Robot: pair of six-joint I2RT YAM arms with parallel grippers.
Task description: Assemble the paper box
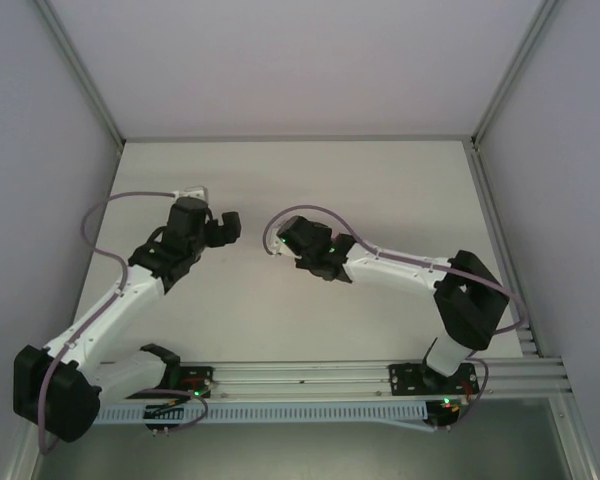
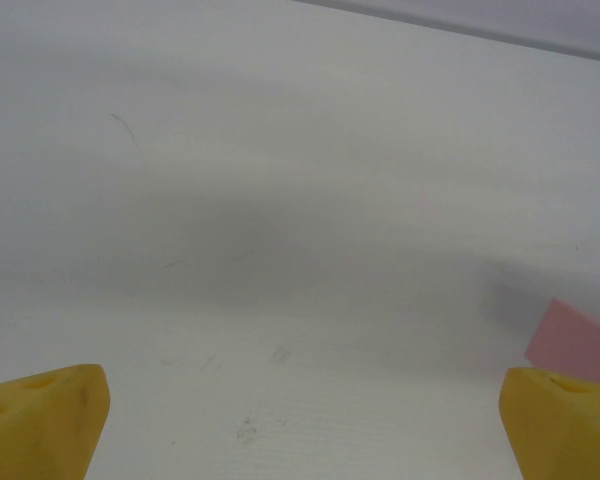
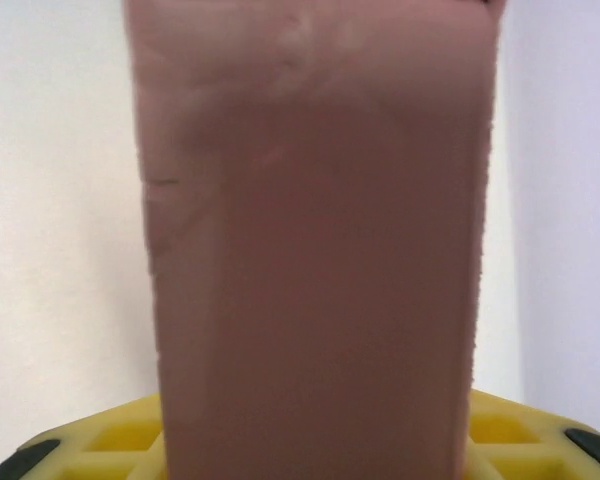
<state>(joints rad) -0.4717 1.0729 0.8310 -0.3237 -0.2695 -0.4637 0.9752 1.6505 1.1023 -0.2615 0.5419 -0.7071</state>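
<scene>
White table (image 1: 380, 190), faintly scuffed

A matte white worktop (image 1: 380, 190) sits boxed in by pale grey panels — a back wall (image 1: 300, 60) at 12 o'clock, side walls (image 1: 30, 200) at 9 and 3. Aluminium posts (image 1: 80, 72) rise at the far corners, and a slotted metal rail (image 1: 310, 372) crosses at 6 o'clock. The light is soft and even — the shadows are faint.

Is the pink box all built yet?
Not finished that I can see. Done: the right gripper has gripped the paper box. In hand: it holds the box near the left gripper, which is wide open. Left: I can't tell if it is folded up, so closing it may remain.
</scene>
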